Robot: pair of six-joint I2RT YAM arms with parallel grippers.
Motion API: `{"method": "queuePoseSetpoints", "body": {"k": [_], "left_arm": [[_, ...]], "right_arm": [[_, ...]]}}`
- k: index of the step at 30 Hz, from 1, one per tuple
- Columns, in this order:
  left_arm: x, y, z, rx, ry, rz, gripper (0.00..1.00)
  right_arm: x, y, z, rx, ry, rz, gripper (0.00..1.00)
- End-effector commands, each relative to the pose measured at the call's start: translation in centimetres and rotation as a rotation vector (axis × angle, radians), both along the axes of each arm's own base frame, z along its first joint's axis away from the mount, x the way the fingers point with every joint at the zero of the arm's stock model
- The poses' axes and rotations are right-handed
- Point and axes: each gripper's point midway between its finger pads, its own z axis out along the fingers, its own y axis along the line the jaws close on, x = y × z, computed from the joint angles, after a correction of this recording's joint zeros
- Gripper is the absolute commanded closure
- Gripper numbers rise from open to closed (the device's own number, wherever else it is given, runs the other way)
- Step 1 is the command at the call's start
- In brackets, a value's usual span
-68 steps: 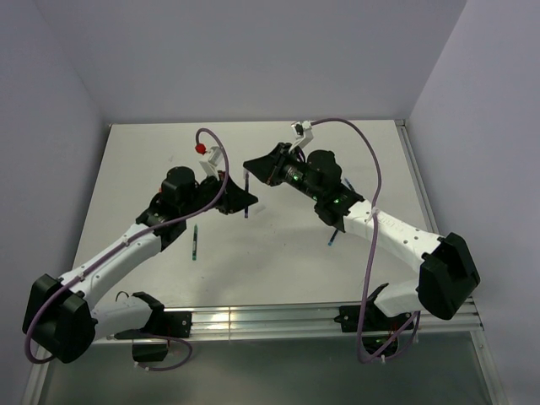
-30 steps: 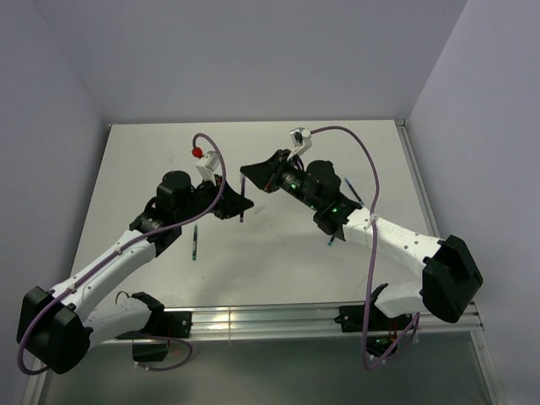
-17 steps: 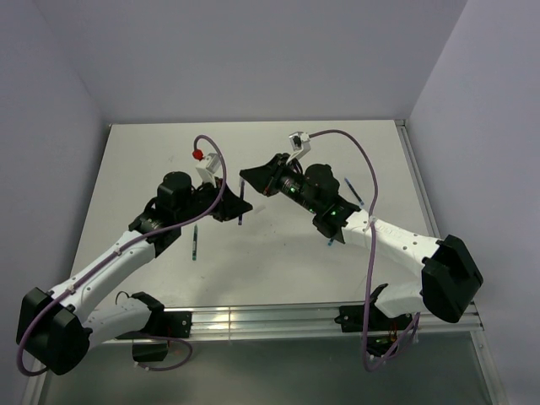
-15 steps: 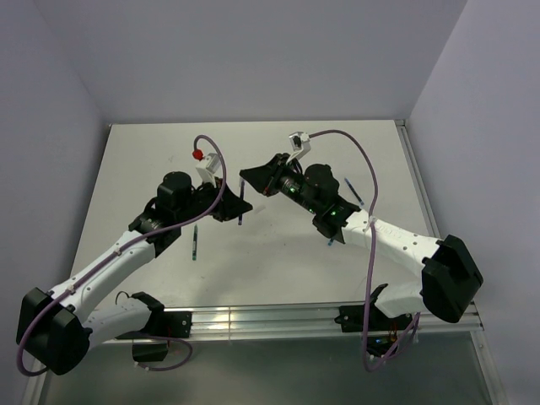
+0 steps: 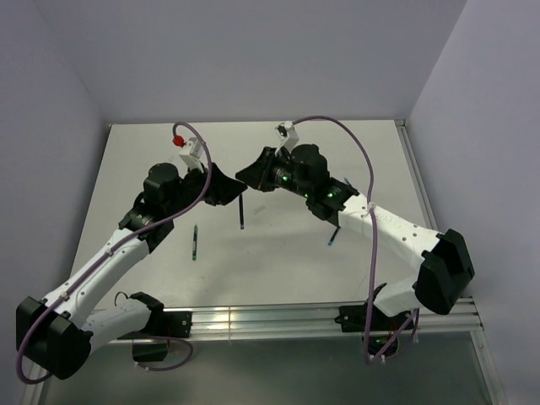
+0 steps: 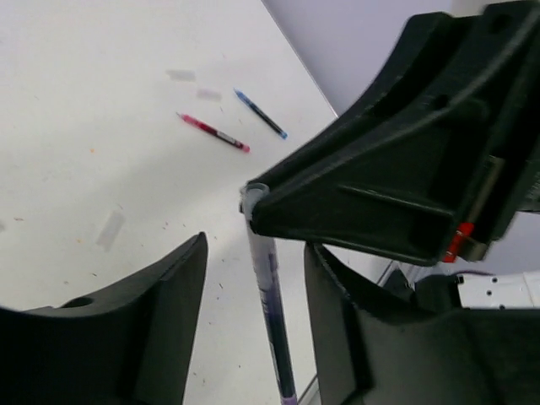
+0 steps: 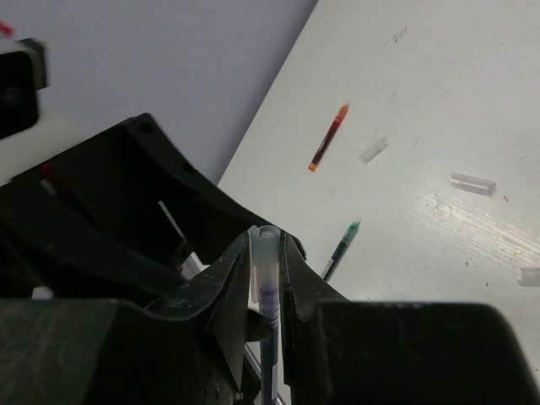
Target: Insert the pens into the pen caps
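A dark blue pen (image 5: pixel 241 211) hangs upright over the table, its top pushed into a pale translucent pen cap (image 7: pixel 266 253). My right gripper (image 7: pixel 266 245) is shut on that cap, seen from above at the right gripper (image 5: pixel 247 175). My left gripper (image 6: pixel 255 253) stands open with the pen's barrel (image 6: pixel 272 321) between its fingers, touching neither. In the top view the left gripper (image 5: pixel 223 184) sits just left of the pen. A green-tipped pen (image 5: pixel 194 242), a red pen (image 6: pixel 213 132) and a blue pen (image 6: pixel 261 114) lie on the table.
Loose pen caps (image 7: pixel 373 150) (image 7: pixel 472 183) (image 6: pixel 110 229) lie scattered on the white table (image 5: pixel 278 261). Another blue pen (image 5: pixel 332 236) lies partly under the right forearm. Grey walls close in the back and sides, and a metal rail (image 5: pixel 270 319) runs along the near edge.
My left gripper has opened, let go of the pen and shifted slightly. The right gripper keeps the capped pen and has shifted slightly left.
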Motion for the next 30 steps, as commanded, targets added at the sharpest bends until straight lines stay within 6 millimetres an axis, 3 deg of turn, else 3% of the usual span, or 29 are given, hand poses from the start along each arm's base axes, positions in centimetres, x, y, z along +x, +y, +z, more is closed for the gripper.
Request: {"method": "queuePoseSetpoints", "body": {"k": [1, 3, 5, 8, 10, 11, 14, 17, 20, 23, 30], "left_arm": [[0.3, 1.4, 5.3, -0.055, -0.149, 0.072, 0.44], [-0.3, 1.9, 5.2, -0.039, -0.150, 0.080, 0.42], [-1.0, 2.4, 5.7, -0.040, -0.167, 0.085, 0.42], [-1.4, 3.5, 5.6, -0.016, -0.163, 0.123, 0.41], [-1.7, 4.2, 5.8, -0.010, -0.168, 0.154, 0.41], [-1.8, 4.4, 5.8, -0.007, -0.165, 0.159, 0.41], [-1.9, 4.8, 5.5, 0.008, -0.153, 0.174, 0.41], [-2.1, 5.0, 5.4, 0.020, -0.150, 0.178, 0.42], [-2.3, 5.2, 5.6, 0.025, -0.156, 0.177, 0.42], [-2.4, 5.4, 5.7, 0.033, -0.164, 0.181, 0.41], [-2.4, 5.4, 5.1, 0.040, -0.159, 0.182, 0.41]], "right_arm": [[1.3, -0.1, 0.1, -0.070, 0.049, 0.013, 1.00], [3.3, -0.5, 0.1, -0.095, 0.059, -0.027, 1.00], [6.5, -1.5, 0.3, -0.120, 0.044, -0.081, 1.00], [10.8, -4.0, -1.6, -0.226, 0.065, -0.159, 1.00], [14.2, -5.2, -3.7, -0.301, 0.093, -0.197, 1.00], [16.2, -6.8, -4.6, -0.326, 0.113, -0.231, 1.00], [22.0, -8.6, -9.6, -0.464, 0.201, -0.287, 1.00], [25.8, -9.3, -13.2, -0.534, 0.237, -0.307, 1.00], [27.2, -10.2, -16.4, -0.584, 0.293, -0.318, 1.00], [27.7, -10.7, -18.2, -0.600, 0.327, -0.324, 1.00], [27.8, -11.6, -20.7, -0.675, 0.343, -0.314, 1.00]]}}
